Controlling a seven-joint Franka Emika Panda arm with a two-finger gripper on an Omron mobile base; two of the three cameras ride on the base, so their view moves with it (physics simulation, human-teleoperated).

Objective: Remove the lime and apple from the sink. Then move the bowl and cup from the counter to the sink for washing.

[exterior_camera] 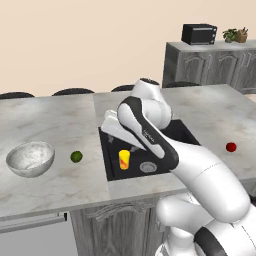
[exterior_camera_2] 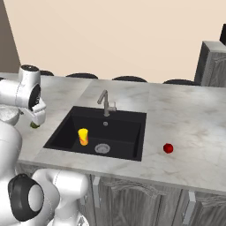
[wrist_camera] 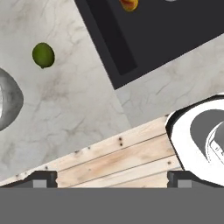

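Note:
The black sink (exterior_camera: 182, 134) holds the yellow cup (exterior_camera: 124, 159), which stands upright beside the silver drain (exterior_camera: 148, 167). The lime (exterior_camera: 76, 156) lies on the counter left of the sink, and the marbled bowl (exterior_camera: 30, 159) stands further left. The red apple (exterior_camera: 231, 147) rests on the counter right of the sink. My gripper (exterior_camera: 109, 130) hovers above the counter near the sink's left edge, open and holding nothing. In the hand view its fingertips (wrist_camera: 43, 178) stand wide apart, with the lime (wrist_camera: 43, 55) at upper left, the bowl's rim (wrist_camera: 11, 98) at the left edge and the cup (wrist_camera: 129, 4) at the top.
A grey faucet (exterior_camera_2: 105, 102) rises behind the sink (exterior_camera_2: 123, 128). Dark stool tops (exterior_camera: 73, 91) line the counter's far edge. A back cabinet carries a microwave (exterior_camera: 199, 34) and a plant (exterior_camera: 236, 35). The counter's front edge and wood floor (wrist_camera: 118, 159) lie below the hand.

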